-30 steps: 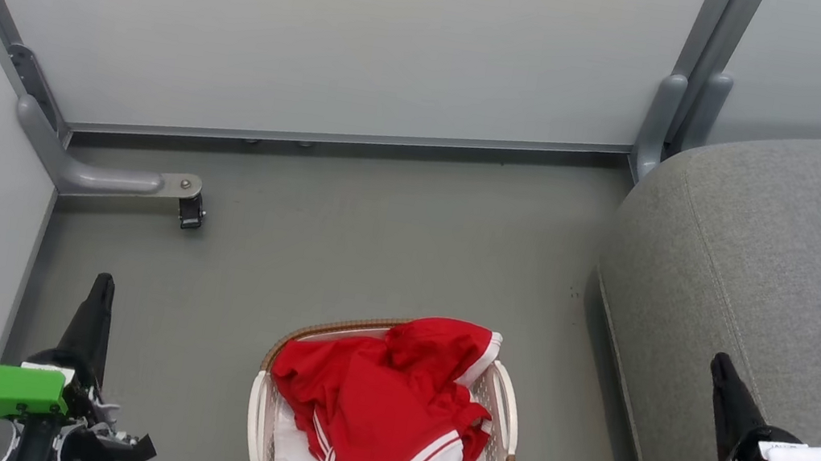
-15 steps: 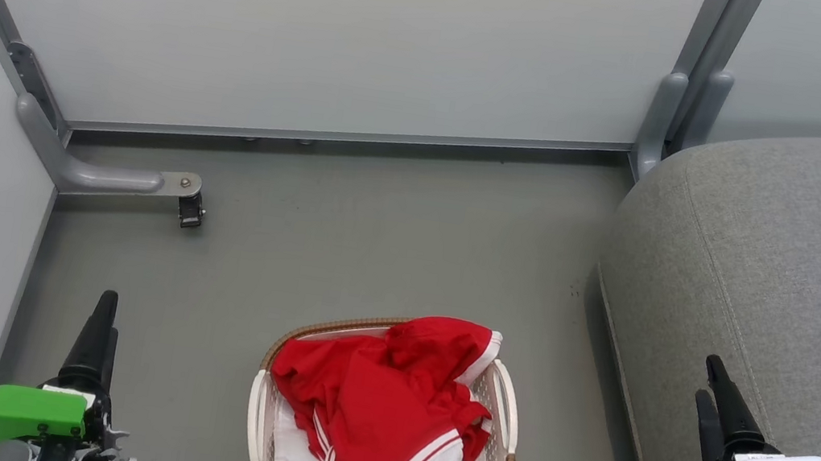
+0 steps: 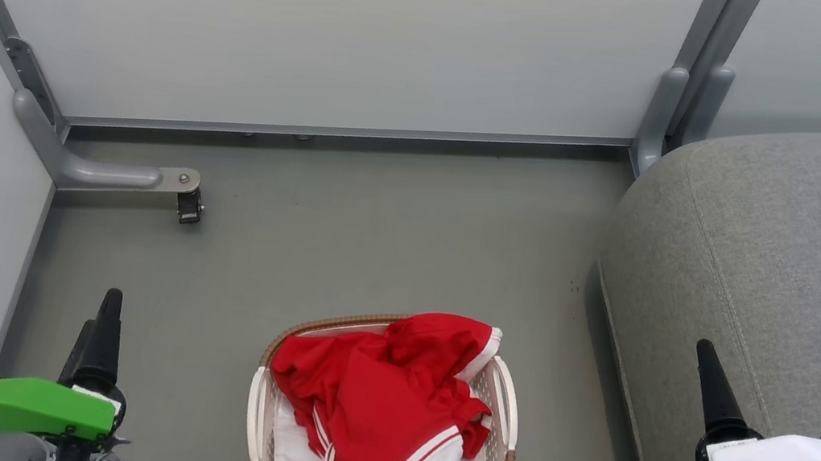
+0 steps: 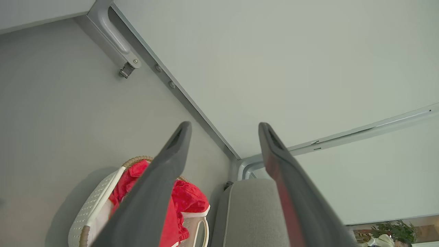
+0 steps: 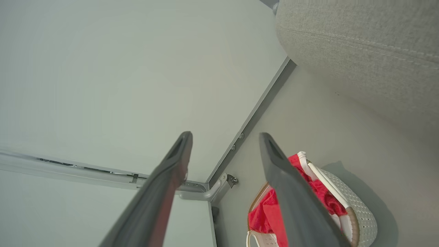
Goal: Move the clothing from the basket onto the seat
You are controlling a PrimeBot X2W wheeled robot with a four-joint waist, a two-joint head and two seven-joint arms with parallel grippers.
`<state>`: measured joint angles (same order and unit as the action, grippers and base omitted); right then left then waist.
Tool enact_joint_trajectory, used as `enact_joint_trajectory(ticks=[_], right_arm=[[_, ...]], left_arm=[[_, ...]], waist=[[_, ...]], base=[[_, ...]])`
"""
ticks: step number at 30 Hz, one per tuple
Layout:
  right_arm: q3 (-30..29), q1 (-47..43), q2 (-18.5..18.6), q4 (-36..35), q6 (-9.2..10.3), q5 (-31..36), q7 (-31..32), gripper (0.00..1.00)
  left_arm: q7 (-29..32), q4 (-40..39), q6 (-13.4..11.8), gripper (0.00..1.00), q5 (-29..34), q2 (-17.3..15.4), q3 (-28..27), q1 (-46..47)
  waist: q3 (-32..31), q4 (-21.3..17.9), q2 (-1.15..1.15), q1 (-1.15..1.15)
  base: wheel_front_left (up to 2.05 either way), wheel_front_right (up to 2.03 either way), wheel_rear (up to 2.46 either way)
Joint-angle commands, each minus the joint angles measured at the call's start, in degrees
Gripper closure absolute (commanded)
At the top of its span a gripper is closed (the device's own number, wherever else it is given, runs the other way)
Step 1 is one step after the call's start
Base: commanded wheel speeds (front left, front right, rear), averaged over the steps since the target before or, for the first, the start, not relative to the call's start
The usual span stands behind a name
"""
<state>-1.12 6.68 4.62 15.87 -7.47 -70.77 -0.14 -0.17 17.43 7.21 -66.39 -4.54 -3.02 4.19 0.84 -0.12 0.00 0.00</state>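
Red clothing (image 3: 377, 400) fills the basket (image 3: 259, 403) beside the seat (image 3: 780, 261)

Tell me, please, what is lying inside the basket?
Inside the basket lies crumpled red clothing with a white striped hem, over a white sheet. The basket's bottom and anything beneath the fabric are covered.

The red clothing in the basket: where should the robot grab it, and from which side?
Probably a raised crumpled fold near the middle of the red clothing, pinched from above. The walls of the basket ring the heap, so a sideways approach would likely meet plastic first; the top lies open.
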Motion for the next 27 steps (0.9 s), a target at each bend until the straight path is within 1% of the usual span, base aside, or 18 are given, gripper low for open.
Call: enact_joint_trajectory(ticks=[1, 10, 13, 27], right_arm=[[0.4, 1.7, 0.8, -0.9, -0.02, 3.0, -0.8, 0.00], [2.8, 2.5, 1.3, -0.8, -0.02, 12.9, -2.7, 0.00], [3.3, 2.7, 1.4, -0.6, -0.02, 16.0, -3.3, 0.00], [5.1, 3.5, 1.9, 1.1, -0.02, 27.4, -5.9, 0.00]], left_arm=[[-0.8, -0.9, 0.1, 0.00, 3.5, -1.0, 0.4, 1.8], [-2.7, -0.7, 0.1, 0.00, 13.6, -1.8, 1.8, 1.5], [-3.3, -0.4, -0.5, 0.00, 17.0, -2.2, 2.7, 1.5], [-5.9, 1.0, -1.9, 0.00, 27.7, -3.8, 5.4, 1.9]], waist=[[0.1, 0.0, 0.00, 0.00], [0.3, 0.0, 0.00, 0.00], [0.4, 0.0, 0.00, 0.00], [1.0, 0.1, 0.00, 0.00]], base=[[0.00, 0.00, 0.00], [0.00, 0.00, 0.00], [0.00, 0.00, 0.00], [0.00, 0.00, 0.00]])
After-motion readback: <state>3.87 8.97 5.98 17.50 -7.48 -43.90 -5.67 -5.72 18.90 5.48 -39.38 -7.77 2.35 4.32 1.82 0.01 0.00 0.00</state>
